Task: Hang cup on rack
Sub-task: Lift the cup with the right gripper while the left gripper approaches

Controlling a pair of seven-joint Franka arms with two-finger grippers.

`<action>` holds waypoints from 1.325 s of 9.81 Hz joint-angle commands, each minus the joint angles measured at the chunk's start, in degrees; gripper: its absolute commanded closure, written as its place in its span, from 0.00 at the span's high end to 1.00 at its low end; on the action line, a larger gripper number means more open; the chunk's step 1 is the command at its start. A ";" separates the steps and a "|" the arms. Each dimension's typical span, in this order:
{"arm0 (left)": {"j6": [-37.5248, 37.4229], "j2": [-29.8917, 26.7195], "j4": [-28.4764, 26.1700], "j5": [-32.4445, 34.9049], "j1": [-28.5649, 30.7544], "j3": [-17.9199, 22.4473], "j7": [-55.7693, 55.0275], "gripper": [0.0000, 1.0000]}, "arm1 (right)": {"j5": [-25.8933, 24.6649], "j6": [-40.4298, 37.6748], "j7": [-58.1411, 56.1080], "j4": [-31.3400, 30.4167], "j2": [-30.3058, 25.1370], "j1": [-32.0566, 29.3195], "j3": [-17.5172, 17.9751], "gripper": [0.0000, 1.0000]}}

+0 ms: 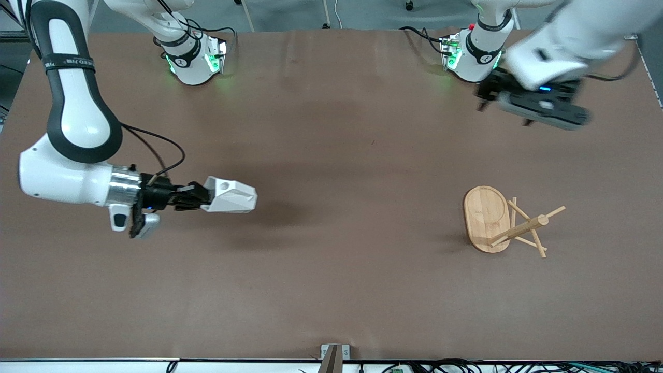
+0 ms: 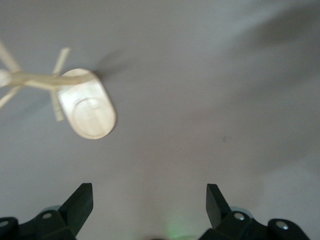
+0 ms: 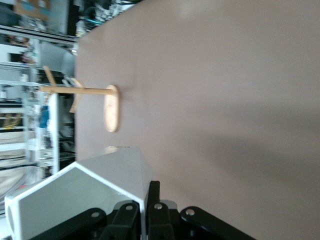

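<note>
My right gripper is shut on the cup, a white faceted mug with a round hole in its blocky handle, held sideways above the table toward the right arm's end. The cup fills the corner of the right wrist view, its wall pinched between the fingers. The rack, a light wooden mug tree on an oval base, stands on the table toward the left arm's end; it also shows in the left wrist view and the right wrist view. My left gripper is open and empty, up near its base.
The brown table holds nothing else. The two arm bases stand along the edge farthest from the front camera. Cables run along the nearest edge.
</note>
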 commanded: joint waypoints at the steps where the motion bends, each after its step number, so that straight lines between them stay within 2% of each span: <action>1: 5.72 1.95 -1.70 -1.38 0.40 -8.22 1.04 1.00 | 6.72 -0.14 -0.58 -0.67 -0.49 3.76 -0.26 0.01; 5: 20.14 8.00 -1.44 -1.39 -0.04 -18.17 2.88 1.00 | 7.28 -4.16 -1.03 -0.67 -0.31 8.61 -0.17 0.00; 7: 23.15 9.86 -1.44 -1.12 -0.13 -21.16 4.81 1.00 | 9.28 -8.38 -1.11 -0.75 -0.31 10.02 -0.08 0.00; 11: 23.60 10.13 -1.87 -0.95 -3.37 -21.62 7.11 1.00 | 18.42 -9.11 -1.29 -1.11 -0.13 14.50 -0.17 0.00; 13: 23.95 10.12 -2.22 -0.77 -4.61 -21.62 7.37 1.00 | 19.58 -9.46 -1.11 -1.37 -0.22 15.03 -0.08 0.00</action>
